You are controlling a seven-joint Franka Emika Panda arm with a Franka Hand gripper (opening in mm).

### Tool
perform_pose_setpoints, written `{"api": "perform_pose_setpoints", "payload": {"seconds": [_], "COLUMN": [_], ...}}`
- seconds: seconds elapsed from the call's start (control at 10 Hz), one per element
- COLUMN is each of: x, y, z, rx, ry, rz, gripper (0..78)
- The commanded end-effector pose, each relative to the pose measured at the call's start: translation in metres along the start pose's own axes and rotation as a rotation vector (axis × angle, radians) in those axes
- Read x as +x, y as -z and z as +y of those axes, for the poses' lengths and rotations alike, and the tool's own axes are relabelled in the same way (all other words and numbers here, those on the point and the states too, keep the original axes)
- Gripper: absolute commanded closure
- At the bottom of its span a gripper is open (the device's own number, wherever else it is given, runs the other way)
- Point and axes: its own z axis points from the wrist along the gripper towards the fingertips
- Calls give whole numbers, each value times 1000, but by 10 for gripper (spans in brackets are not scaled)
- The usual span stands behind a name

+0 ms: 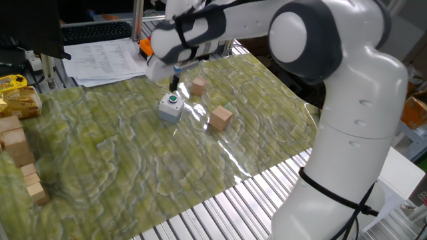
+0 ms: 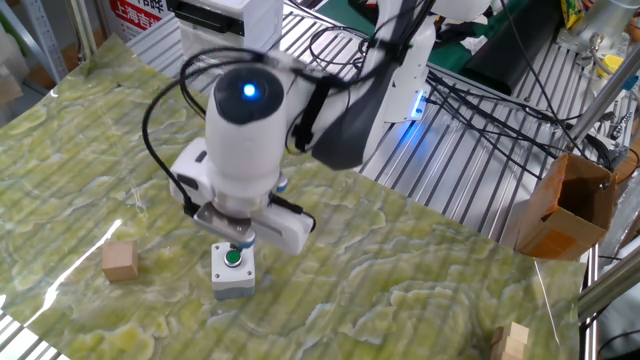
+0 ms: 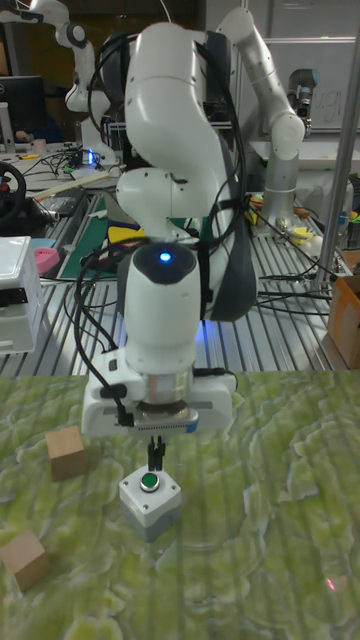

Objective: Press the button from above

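Hovering directly above small round green push-button (image 3: 150, 482) in light grey square box (image 3: 151, 504): black two-finger gripper (image 3: 155, 459) pointing straight down, fingertips just above button, pressed together with no gap showing, holding nothing. Button box sitting on green-patterned mat (image 1: 133, 167), centre-far area. Plain wooden cube (image 3: 67, 452) lying left of box, second wooden cube (image 3: 25, 560) lying near-left. Red sign (image 2: 135, 12) at far edge bearing writing, unreadable. Blue light (image 2: 248, 92) glowing on wrist.
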Motion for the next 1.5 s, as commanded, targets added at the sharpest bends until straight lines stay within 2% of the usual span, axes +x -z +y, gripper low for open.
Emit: {"api": "perform_pose_setpoints", "payload": {"seconds": [0.1,0.5,1.5], "x": [3,6,5], "y": [-20,-18,-25], "z": [2,-4,-3], "rx": [-10,-20,-23], "ry": [13,32,21], "rz": [-18,-19,-28], "gripper": [776,776,776]}}
